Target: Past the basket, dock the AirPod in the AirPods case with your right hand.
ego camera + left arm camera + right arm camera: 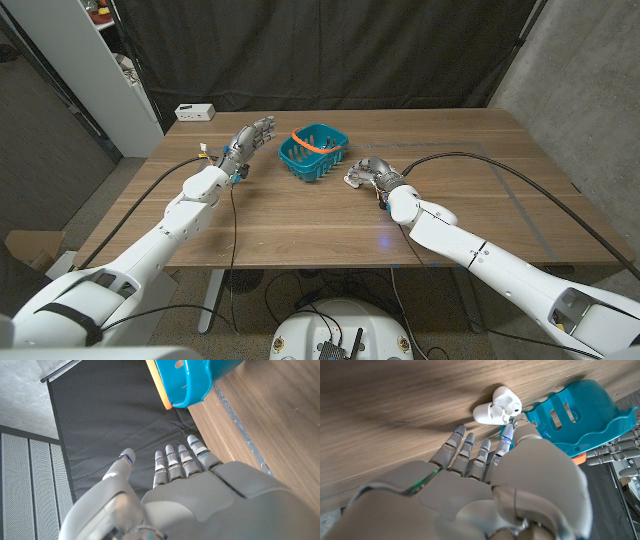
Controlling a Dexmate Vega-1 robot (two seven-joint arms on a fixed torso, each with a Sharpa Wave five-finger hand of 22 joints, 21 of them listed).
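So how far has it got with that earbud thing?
The AirPods case lies open on the table beside the blue basket, and an AirPod seems to sit in it, though I cannot tell if it is fully seated. The right hand hovers right at the case. The left hand waits, holding nothing. Left: confirming the fit and withdrawing.

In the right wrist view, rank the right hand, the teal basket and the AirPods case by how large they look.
1. right hand, though nearness to the camera inflates it.
2. teal basket.
3. AirPods case, open on the table, clearly smallest.
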